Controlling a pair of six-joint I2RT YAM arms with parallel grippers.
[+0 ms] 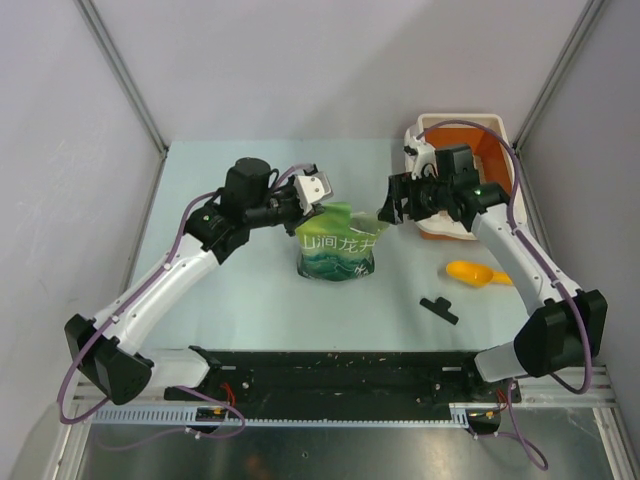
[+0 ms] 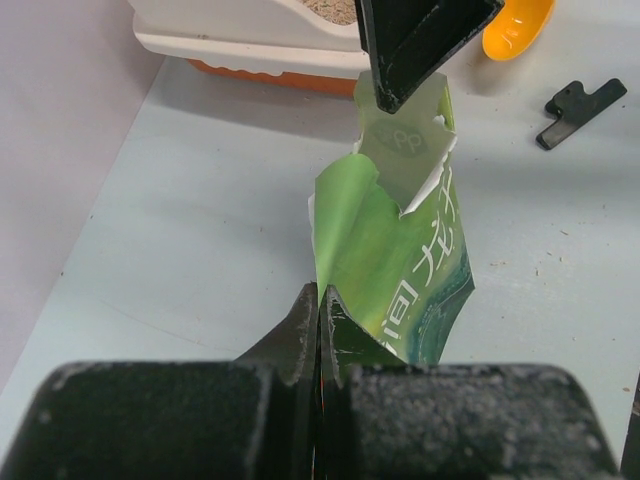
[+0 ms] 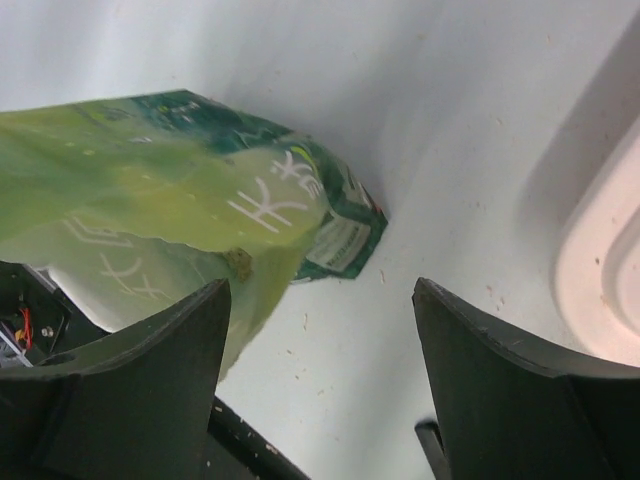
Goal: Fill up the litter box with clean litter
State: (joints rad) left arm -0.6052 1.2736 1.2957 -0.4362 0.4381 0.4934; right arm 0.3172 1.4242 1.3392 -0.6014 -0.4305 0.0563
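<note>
The green bag (image 1: 336,252) stands upright a little left of the middle of the pale table (image 1: 215,190) in the overhead view, its torn top open. Large white Chinese characters run across its front, too soft to read with certainty. In the left wrist view a pale tab at the torn mouth carries faint embossed letters, of which only "PP" can be made out. The left gripper (image 2: 318,318) is clenched on the bag's near top edge, with the green film pinched between its two pressed-together fingers. The right gripper (image 3: 320,290) is released, its fingers spread wide just beside the bag's opposite top corner, and the green film lies against the finger at the left of its own view. The litter box (image 1: 490,150) sits in the upper right of the overhead frame against the back wall, partly covered by the right arm. A patch of clean litter (image 2: 328,10) shows inside it at the top edge of the left wrist view. A yellow scoop (image 1: 478,273) lies right of the bag, and a black clip (image 1: 438,310) lies just below it.
</note>
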